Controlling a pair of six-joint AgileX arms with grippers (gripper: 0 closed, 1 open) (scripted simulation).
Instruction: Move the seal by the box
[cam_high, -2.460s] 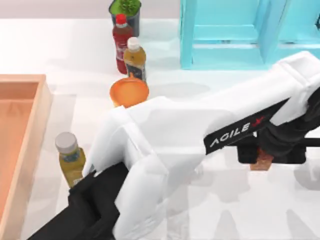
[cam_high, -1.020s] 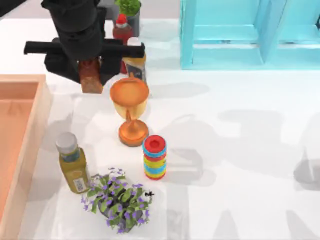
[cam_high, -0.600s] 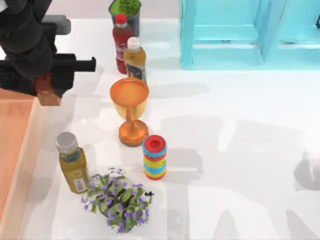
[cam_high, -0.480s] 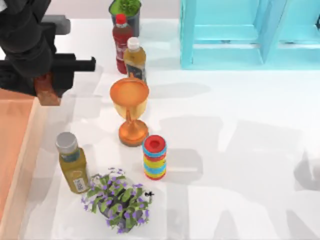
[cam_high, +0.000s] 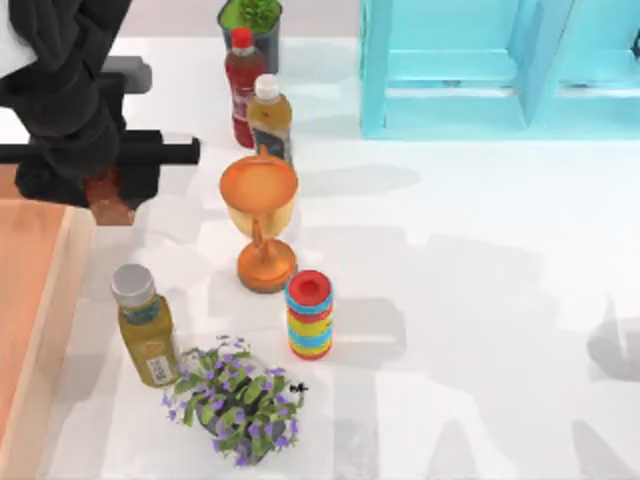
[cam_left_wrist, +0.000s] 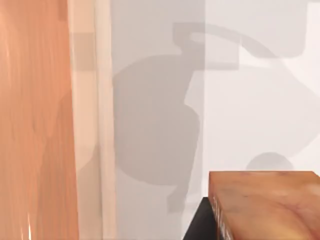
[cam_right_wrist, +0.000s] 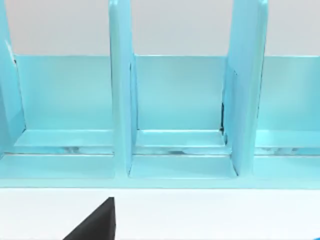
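Note:
My left gripper (cam_high: 108, 186) hangs at the table's left, shut on the seal (cam_high: 113, 209), a small reddish-brown mottled block. The seal is held just above the white table, right beside the right wall of the box (cam_high: 52, 300), a large light orange-brown wooden box at the left edge. In the left wrist view the seal (cam_left_wrist: 265, 205) sits near a black finger (cam_left_wrist: 200, 227), with the box wall (cam_left_wrist: 85, 125) a short gap away. A black part of my right gripper (cam_right_wrist: 95, 225) faces the cabinet; that arm is parked off to the right.
A yellow bottle (cam_high: 143, 325) stands near the box's right wall, in front of the seal. An orange goblet (cam_high: 259, 215), a ring stack (cam_high: 310, 315), a purple-flowered plant (cam_high: 238, 405), two bottles (cam_high: 255, 100) and a turquoise cabinet (cam_high: 480, 70) stand farther right.
My left gripper carried the seal leftward from the table's right side toward the box, then shifted slightly right and lower beside the box wall.

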